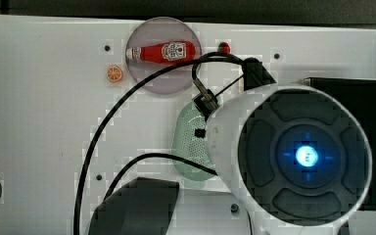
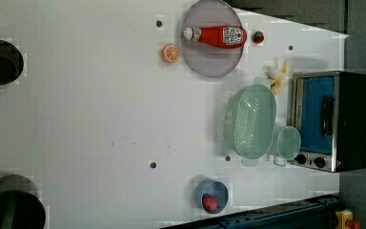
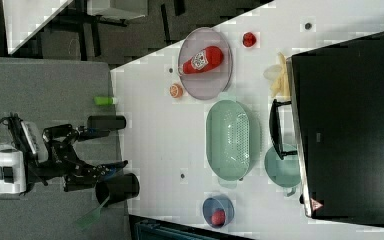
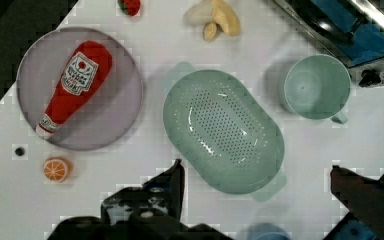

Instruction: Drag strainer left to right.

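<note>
The strainer (image 4: 223, 130), a pale mint-green oval basket full of small holes, lies on the white table (image 4: 130, 200). In the left view the strainer (image 2: 250, 121) rests right beside the toaster oven (image 2: 329, 121), with the round mint cup (image 2: 288, 143) against its side. My gripper (image 4: 256, 169) hangs high over the strainer's near end, open wide, with nothing between its fingers (image 4: 172, 180). In the top view the arm's body (image 1: 293, 156) covers the right part of the strainer (image 1: 188, 142). The right view has the strainer (image 3: 231, 139) next to the cup (image 3: 282, 167).
A grey plate (image 2: 209, 62) carries a ketchup bottle (image 2: 217, 36); an orange slice (image 2: 170, 53), a strawberry (image 2: 258, 36) and a banana (image 2: 279, 76) lie near it. A blue bowl (image 2: 211, 195) holds a red fruit. Two black cups (image 2: 0, 62) stand at the left view's left edge.
</note>
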Robot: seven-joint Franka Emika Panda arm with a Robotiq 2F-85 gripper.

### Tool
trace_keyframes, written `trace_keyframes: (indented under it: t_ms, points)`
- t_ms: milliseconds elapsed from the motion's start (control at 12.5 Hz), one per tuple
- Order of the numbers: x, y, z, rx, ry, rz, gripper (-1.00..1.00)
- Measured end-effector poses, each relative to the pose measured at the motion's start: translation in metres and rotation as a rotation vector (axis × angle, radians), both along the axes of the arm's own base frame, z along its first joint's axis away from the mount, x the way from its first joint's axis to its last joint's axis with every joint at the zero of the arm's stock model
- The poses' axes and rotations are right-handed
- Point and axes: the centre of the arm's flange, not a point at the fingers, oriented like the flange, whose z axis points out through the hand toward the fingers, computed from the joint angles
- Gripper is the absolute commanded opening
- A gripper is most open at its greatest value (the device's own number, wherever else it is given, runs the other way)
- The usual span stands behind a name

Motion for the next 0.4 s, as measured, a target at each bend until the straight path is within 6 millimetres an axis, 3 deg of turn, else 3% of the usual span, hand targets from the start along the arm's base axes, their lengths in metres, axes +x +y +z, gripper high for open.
trace_keyframes:
  t_ms: [160,400]
  points:
    - [-0.002,-0.001,-0.008,-0.008,0.042,0.000,1.00]
    - [0.010,0.006,-0.030,0.019,0.098,0.011,1.00]
